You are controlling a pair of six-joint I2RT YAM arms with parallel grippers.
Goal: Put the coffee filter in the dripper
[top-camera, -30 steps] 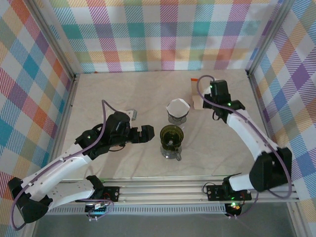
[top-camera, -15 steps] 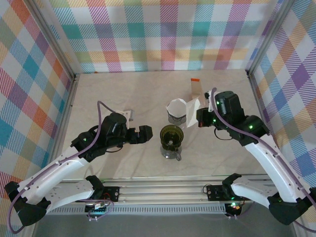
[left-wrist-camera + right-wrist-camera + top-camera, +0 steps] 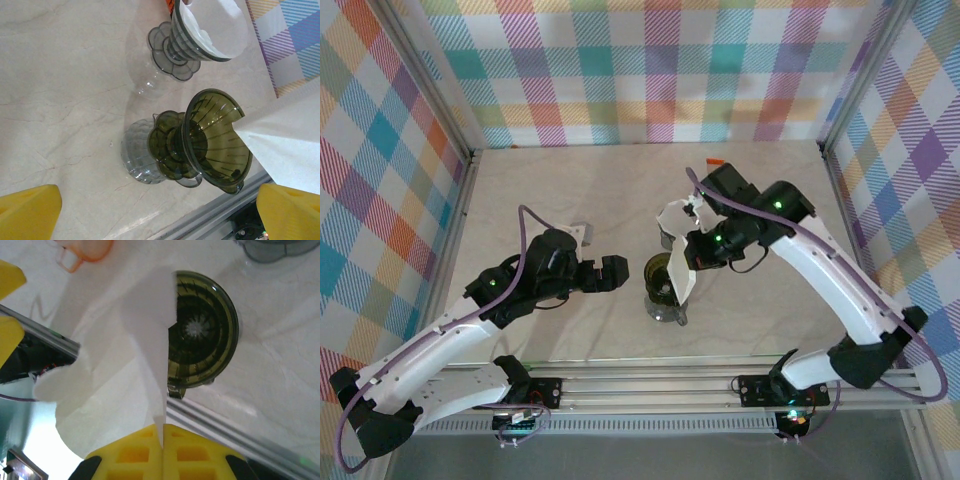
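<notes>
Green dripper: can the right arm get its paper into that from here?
Probably yes. Its jaws, shut on the coffee filter, hold it right at the rim of the green dripper, whose mouth is open and empty, and the left arm stands off to the side.

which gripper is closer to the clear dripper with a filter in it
Right. The right gripper, pinching a coffee filter, sits just right of the clear dripper; the left gripper is farther off, left of the green dripper.

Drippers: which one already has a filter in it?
The clear dripper at the back, lined with white paper. The green dripper in front is empty.
</notes>
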